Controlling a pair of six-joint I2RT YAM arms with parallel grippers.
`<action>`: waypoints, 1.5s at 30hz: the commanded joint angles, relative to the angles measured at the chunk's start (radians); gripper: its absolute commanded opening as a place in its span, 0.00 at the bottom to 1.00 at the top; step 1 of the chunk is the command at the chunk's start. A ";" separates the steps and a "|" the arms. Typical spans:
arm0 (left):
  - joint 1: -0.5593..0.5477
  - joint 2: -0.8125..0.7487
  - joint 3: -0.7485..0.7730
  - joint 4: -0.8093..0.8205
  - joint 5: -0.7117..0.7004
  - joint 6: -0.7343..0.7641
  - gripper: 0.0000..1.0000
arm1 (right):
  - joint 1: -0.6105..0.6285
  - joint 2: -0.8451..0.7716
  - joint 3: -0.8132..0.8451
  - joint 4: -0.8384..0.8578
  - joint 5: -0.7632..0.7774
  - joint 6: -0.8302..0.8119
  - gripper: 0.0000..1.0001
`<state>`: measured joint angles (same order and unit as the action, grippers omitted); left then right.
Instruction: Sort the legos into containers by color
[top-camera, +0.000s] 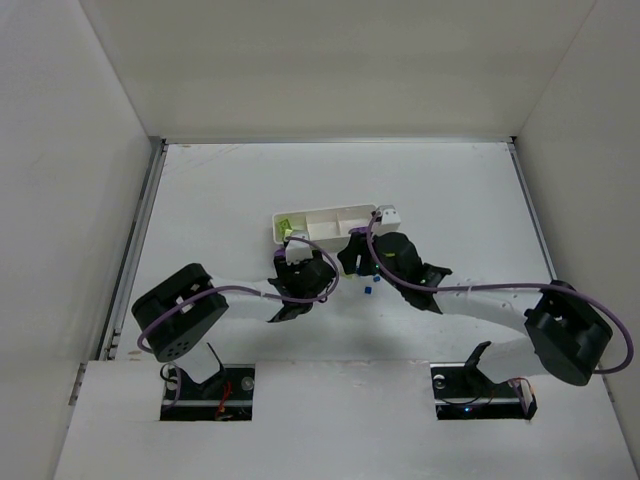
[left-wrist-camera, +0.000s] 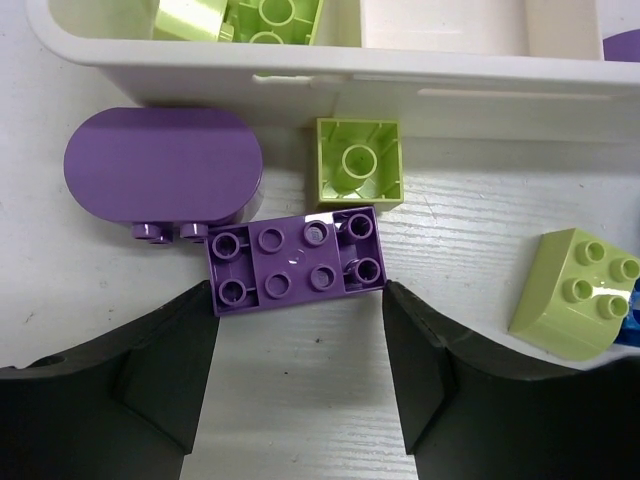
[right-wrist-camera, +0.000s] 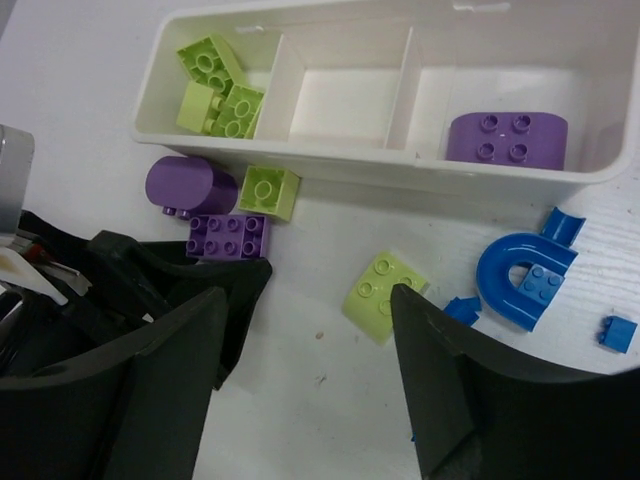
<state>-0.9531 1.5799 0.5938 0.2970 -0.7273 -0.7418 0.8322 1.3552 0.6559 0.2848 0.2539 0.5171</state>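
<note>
The white three-compartment tray (top-camera: 330, 222) holds lime bricks (right-wrist-camera: 215, 85) in its left compartment and a purple brick (right-wrist-camera: 505, 138) in its right one. In front of it lie a flat purple brick (left-wrist-camera: 295, 260), a rounded purple brick (left-wrist-camera: 160, 165), an upturned lime brick (left-wrist-camera: 360, 160) and a sloped lime brick (right-wrist-camera: 380, 290). My left gripper (left-wrist-camera: 298, 335) is closed on the flat purple brick's near corners. My right gripper (right-wrist-camera: 308, 325) is open and empty, its right finger over the sloped lime brick's edge.
A blue arch (right-wrist-camera: 520, 275) and small blue pieces (right-wrist-camera: 617, 332) lie right of the sloped lime brick. The tray's middle compartment (right-wrist-camera: 345, 105) holds nothing. The two grippers are close together (top-camera: 325, 265). White walls enclose the table.
</note>
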 joint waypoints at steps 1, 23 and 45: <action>0.012 0.005 0.015 0.008 -0.049 -0.041 0.50 | -0.002 0.001 -0.013 0.037 0.010 0.041 0.68; 0.006 -0.384 0.010 -0.018 0.141 0.041 0.28 | 0.061 -0.109 -0.111 -0.099 0.203 0.199 0.62; 0.130 0.295 0.673 0.010 0.556 0.117 0.32 | 0.067 -0.393 -0.285 -0.216 0.240 0.255 0.47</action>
<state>-0.8291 1.8843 1.2106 0.3008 -0.1909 -0.6445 0.8917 0.9890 0.3733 0.0616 0.4755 0.7635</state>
